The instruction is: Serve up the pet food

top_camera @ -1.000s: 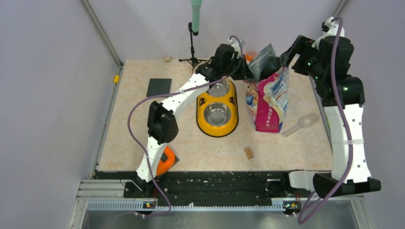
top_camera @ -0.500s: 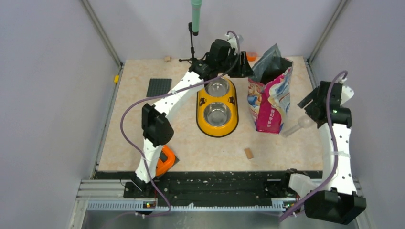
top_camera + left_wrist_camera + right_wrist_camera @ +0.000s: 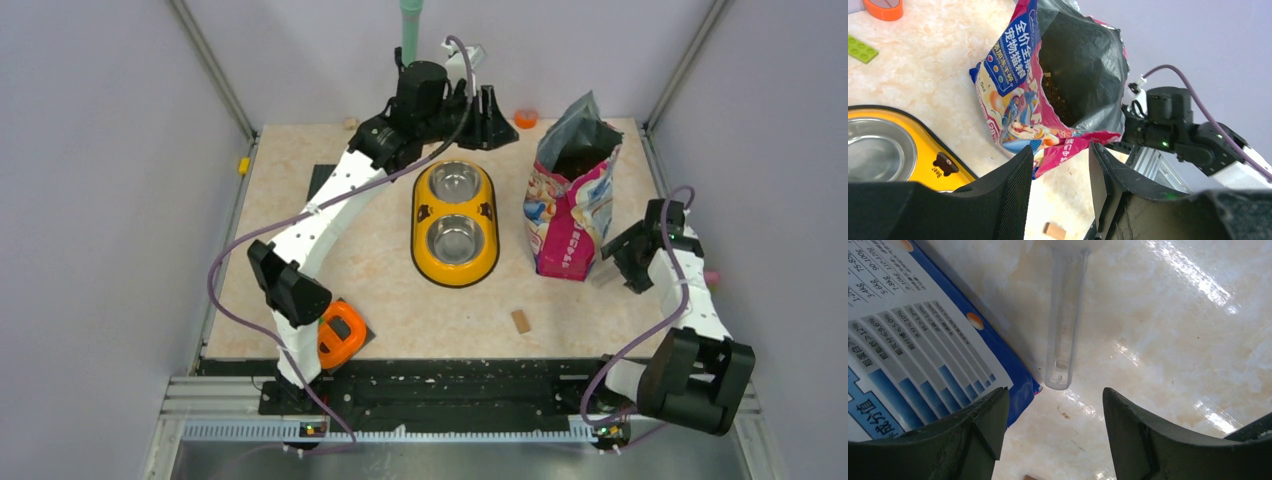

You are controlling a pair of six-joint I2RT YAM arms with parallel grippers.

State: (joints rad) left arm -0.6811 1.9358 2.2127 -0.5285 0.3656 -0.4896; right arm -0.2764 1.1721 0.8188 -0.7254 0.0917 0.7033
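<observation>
Right end effector (image 3: 1053,399) hovering wide open over clear scoop (image 3: 1064,315) beside pink bag (image 3: 568,215), pet food (image 3: 1060,97) showing inside, left end effector (image 3: 1060,150) standing open far back

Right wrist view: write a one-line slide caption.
Open right gripper poised above the handle of the clear scoop, lying on the table beside the pet food bag.

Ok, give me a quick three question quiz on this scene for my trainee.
1. True or false: the pet food bag stands with its top open.
2. What lies just ahead of the right gripper? A) clear scoop B) wooden block C) orange cap
3. Fill in: both steel bowls in the yellow feeder are ____.
Key: 1 true; 2 A; 3 empty.
</observation>
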